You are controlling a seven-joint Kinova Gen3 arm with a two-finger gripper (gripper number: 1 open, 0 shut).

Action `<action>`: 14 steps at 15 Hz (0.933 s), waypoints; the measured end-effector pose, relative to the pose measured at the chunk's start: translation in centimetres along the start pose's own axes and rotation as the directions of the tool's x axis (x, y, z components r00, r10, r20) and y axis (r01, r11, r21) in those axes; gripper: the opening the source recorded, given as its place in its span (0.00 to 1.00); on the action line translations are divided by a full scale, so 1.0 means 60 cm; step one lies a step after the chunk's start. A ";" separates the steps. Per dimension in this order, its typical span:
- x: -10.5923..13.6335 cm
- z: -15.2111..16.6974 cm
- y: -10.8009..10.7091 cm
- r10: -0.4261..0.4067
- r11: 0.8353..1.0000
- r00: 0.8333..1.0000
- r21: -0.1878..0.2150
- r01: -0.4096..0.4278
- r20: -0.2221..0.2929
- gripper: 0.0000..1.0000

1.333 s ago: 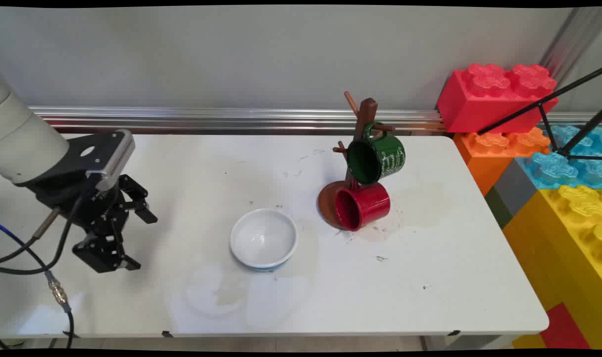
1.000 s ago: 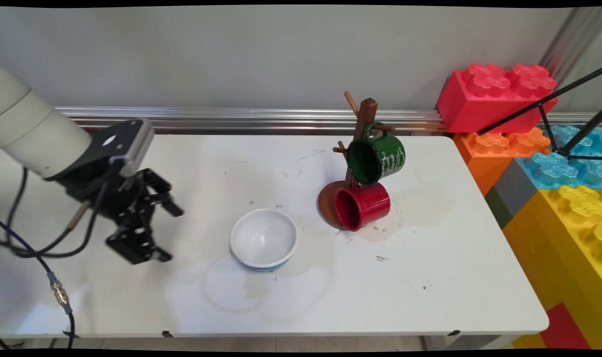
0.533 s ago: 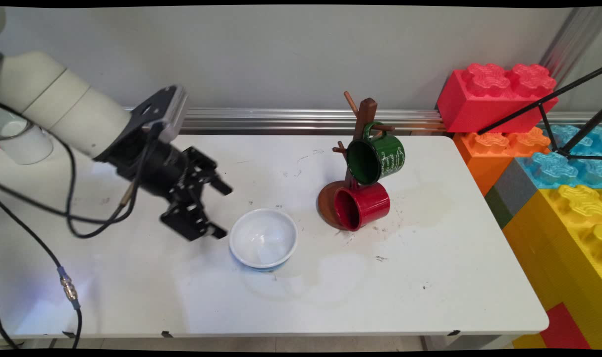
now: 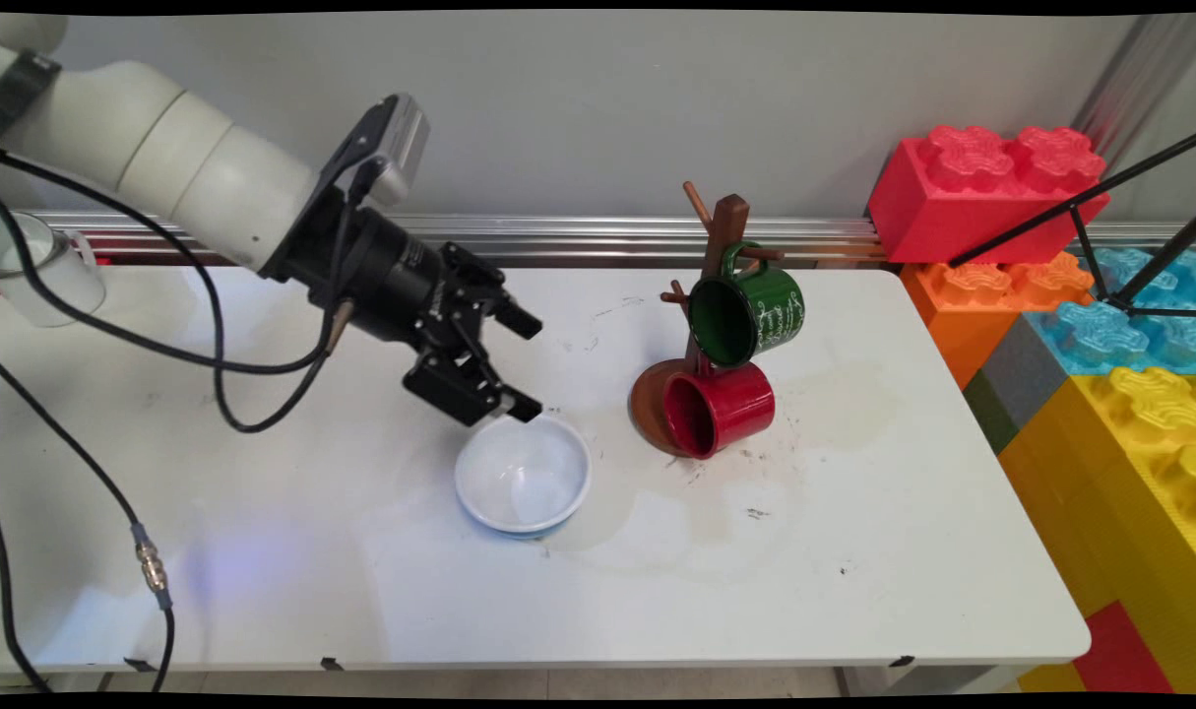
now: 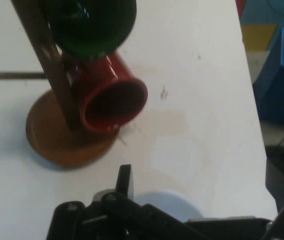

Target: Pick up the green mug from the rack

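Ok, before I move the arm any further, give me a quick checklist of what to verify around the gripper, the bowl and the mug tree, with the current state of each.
1. Black two-finger gripper open: ok, fingers spread, nothing between them.
2. Gripper clear of the white ceramic bowl: ok, well above it; the lower fingertip only appears to touch the bowl's far rim in the main view.
3. Bowl upright and empty: ok.
4. Brown wooden mug tree upright on its round base: ok.
5. Green enamel mug hanging on a peg, red mug below it at the base: ok, gripper well short of both.
6. Black cables free of tabletop things: ok; they hang left of the bowl.
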 end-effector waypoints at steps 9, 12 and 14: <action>0.032 0.050 0.002 -0.091 0.995 0.992 0.022 0.093 -0.082 1.00; 0.046 0.074 0.013 -0.127 0.991 0.987 0.033 0.131 -0.098 1.00; 0.058 0.091 0.024 -0.155 0.986 0.982 0.040 0.160 -0.109 1.00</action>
